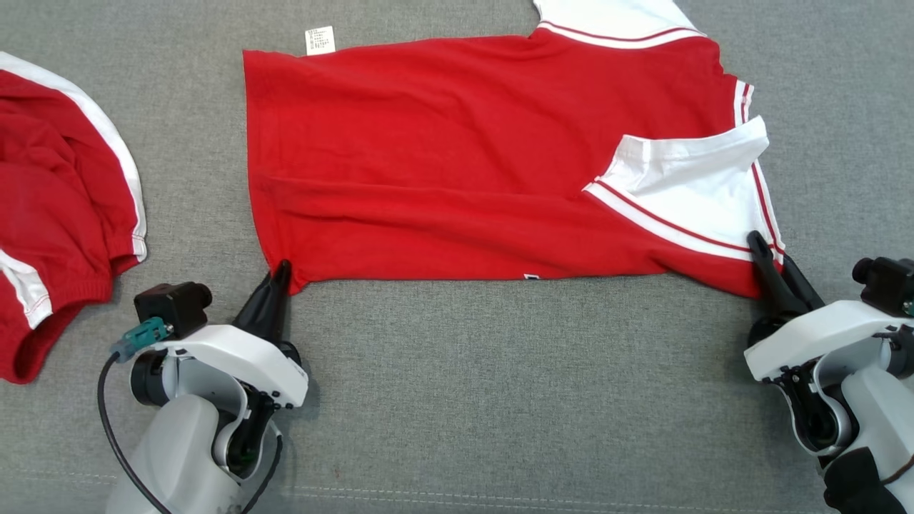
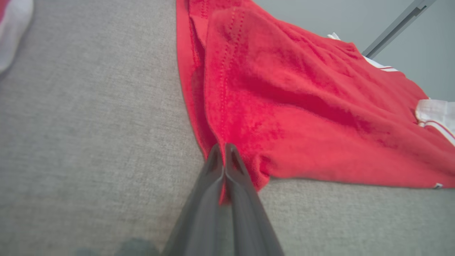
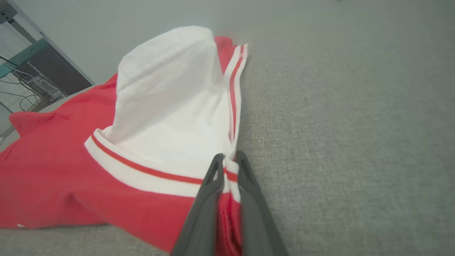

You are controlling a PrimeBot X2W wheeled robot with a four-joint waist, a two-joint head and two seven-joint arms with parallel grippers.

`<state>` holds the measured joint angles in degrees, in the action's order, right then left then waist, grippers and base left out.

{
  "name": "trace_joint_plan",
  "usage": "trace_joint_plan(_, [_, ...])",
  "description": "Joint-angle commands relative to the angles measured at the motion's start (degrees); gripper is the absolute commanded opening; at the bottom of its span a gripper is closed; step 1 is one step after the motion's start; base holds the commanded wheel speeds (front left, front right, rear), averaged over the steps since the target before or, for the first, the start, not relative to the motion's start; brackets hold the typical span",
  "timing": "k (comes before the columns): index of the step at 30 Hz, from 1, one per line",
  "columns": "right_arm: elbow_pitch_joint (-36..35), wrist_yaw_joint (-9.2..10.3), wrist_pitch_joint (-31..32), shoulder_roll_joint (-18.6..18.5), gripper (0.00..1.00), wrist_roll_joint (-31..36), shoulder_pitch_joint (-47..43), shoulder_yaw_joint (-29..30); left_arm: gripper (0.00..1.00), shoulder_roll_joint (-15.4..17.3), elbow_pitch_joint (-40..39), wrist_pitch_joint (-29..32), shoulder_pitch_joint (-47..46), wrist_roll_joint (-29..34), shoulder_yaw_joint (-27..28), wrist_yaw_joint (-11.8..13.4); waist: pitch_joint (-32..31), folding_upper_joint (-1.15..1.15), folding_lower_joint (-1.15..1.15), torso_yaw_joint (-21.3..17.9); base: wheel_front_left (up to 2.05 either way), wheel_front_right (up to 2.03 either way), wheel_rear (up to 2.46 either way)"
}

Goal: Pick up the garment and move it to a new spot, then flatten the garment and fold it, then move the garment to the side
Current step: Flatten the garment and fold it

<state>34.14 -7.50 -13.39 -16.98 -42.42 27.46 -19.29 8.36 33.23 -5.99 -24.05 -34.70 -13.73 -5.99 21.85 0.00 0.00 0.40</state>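
The red shirt (image 1: 443, 143) with white sleeves lay spread across the grey cloth-covered tabletop (image 1: 500, 400), one sleeve (image 1: 685, 178) folded over its body; the left pincer (image 1: 282, 270) was pressed together on the near hem corner; the right pincer (image 1: 767, 250) pinched the striped edge beside that sleeve; a second red garment (image 1: 50, 214) sat well apart at the left. The knit looked light, soft and limp, likely to sag and crease between the two holds; the two near corners seemed the right places to grip, with the cloth drawn taut between them.
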Motion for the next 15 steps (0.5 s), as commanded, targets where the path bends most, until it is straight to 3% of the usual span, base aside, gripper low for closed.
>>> trace_joint_plan(1, [-1.3,0.01,0.1,-1.1,0.0,-2.0,-2.5,-0.6,0.0,1.0,-0.4,0.7,1.4,-0.1,0.5,-0.3,-0.7,0.0,0.0,0.2,0.0,0.0,0.0])
trace_joint_plan(15, [-9.0,0.01,1.2,-3.8,0.0,-7.5,-16.0,4.4,0.0,5.7,-11.0,4.1,12.5,-1.0,1.9,3.1,-5.2,0.0,0.0,1.3,0.0,0.0,0.0])
